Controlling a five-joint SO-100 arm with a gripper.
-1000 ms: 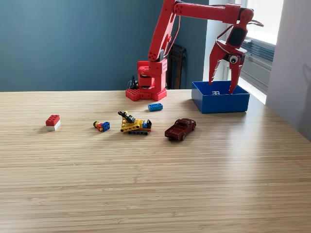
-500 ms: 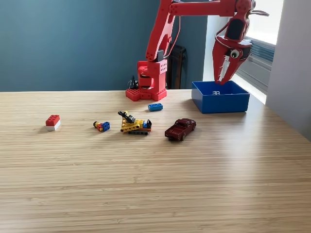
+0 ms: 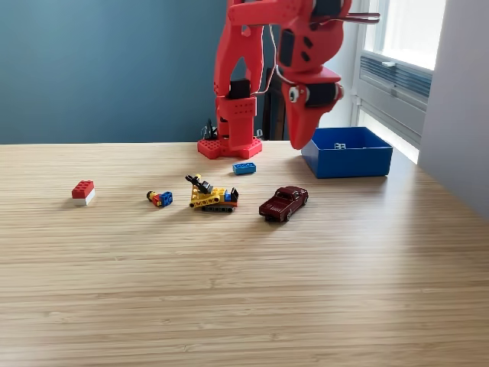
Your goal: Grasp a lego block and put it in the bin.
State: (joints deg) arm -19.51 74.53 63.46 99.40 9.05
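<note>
**End effector hung closed and empty above the clutter, beside the bin**

Your end effector [image 3: 300, 141] sat in the upper middle of the frame, tips pointing down, jaws drawn together to a narrow point with nothing visible between them. It hung above the surface [image 3: 244, 290], just to the exterior view's left of the bin [image 3: 348, 160].

Here was the risk as I judged it. The blue block [image 3: 244, 168] lay flat and low, close in front of the arm's red base [image 3: 229, 147]. Dropping onto it with jaws that narrow would have pushed it away rather than straddled it, so you needed to open up first. The dark red toy car [image 3: 283, 203] and the yellow toy vehicle [image 3: 212, 196] sat near each other in the middle of the frame; a sloppy descent there could have knocked one into the other. The small red-yellow-blue piece [image 3: 160, 199] looked round at one end and might have rolled when nudged. The red-and-white block [image 3: 83, 192] stood far off at middle left, a long reach for this arm.

The bin itself: shallow, square, open-topped blue plastic, at right of centre, resting on the surface well apart from the toys. Something small and pale showed inside against the far wall; I couldn't tell what.
</note>
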